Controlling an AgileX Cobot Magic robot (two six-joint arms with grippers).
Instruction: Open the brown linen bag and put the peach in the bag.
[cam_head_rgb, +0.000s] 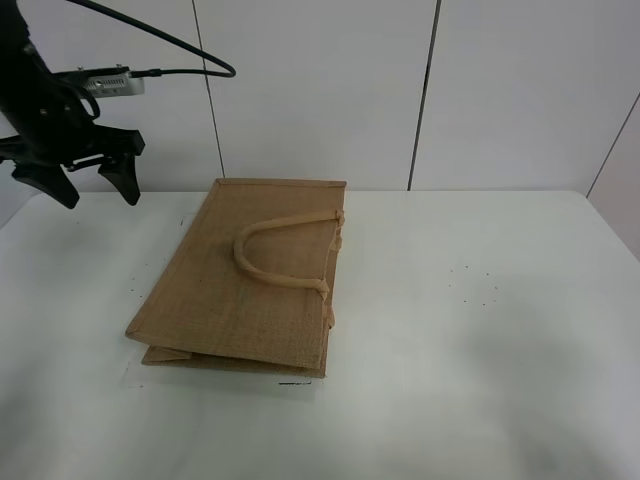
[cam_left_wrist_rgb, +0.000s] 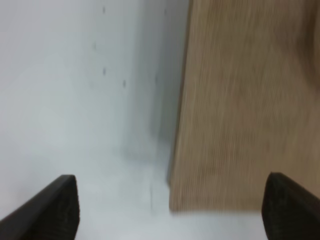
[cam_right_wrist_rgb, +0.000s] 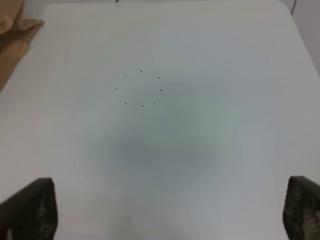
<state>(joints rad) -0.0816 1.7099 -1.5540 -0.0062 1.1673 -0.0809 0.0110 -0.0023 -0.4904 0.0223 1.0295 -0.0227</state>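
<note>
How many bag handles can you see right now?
1: a beige loop handle lying flat on top of the brown linen bag, near its right edge. A second may be hidden underneath the folded bag.

Exterior high view: looks down from the front across the whole counter (cam_head_rgb: 480, 330) to the back wall, taking in the bag (cam_head_rgb: 250, 280) and the raised left hand (cam_head_rgb: 92, 185). Left wrist view: close and blurred, facing down at a bag (cam_left_wrist_rgb: 240, 110) corner between the fingertips (cam_left_wrist_rgb: 55, 205). Right wrist view: faces bare counter (cam_right_wrist_rgb: 165, 140), catching the bag (cam_right_wrist_rgb: 12, 42) at the frame's edge. All three share the bag and counter.
</note>
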